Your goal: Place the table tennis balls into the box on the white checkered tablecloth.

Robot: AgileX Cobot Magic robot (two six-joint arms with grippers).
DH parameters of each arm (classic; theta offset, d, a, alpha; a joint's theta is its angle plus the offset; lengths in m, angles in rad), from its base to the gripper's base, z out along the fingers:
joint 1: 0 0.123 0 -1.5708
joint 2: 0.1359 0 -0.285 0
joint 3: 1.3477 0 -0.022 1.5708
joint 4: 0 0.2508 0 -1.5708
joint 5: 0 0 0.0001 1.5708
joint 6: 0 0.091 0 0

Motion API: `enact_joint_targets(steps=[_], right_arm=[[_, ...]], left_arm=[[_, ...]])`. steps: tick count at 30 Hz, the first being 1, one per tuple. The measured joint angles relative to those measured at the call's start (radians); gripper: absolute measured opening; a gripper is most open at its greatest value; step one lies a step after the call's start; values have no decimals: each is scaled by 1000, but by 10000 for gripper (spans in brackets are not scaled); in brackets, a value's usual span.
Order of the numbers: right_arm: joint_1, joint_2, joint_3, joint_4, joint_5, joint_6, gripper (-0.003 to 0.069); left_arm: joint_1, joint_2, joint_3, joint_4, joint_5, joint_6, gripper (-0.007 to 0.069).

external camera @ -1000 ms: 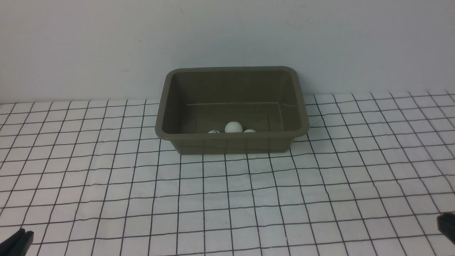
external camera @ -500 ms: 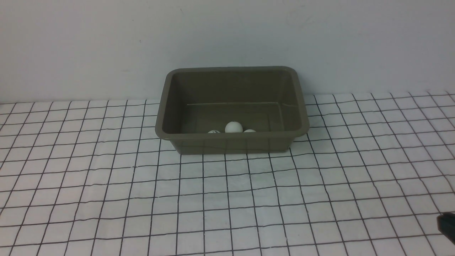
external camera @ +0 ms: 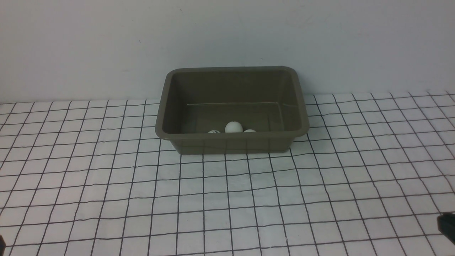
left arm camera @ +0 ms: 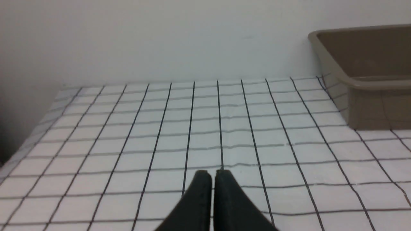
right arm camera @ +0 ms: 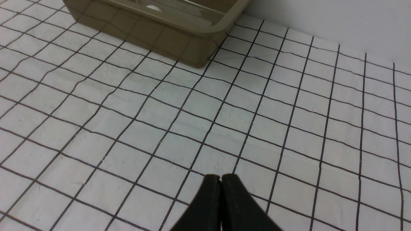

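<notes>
Three table tennis balls point(external camera: 233, 127) lie inside the box point(external camera: 185, 106), against its near wall, on the white checkered tablecloth point(external camera: 227, 199). The left claw point(left arm camera: 210, 175) and right claw point(right arm camera: 221, 178) are pressed together, empty, near the tablecloth's front corners.

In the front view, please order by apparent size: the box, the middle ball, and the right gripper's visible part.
1. The box, by far the largest.
2. The right gripper sliver, nearer and cropped.
3. The middle ball, the smallest.
</notes>
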Motion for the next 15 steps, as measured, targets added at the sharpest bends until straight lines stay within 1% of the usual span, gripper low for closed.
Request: enact_joint_targets(steps=[2, 6, 15], right_arm=[[0, 0, 0, 0, 0, 0, -13], [0, 0, 0, 0, 0, 0, -12], [0, 0, 0, 0, 0, 0, -11]], left_arm=[[5, 0, 0, 18, 44, -31, -4], [7, 1, 0, 31, 137, -46, -4], [7, 1, 0, 32, 141, -49, -4]])
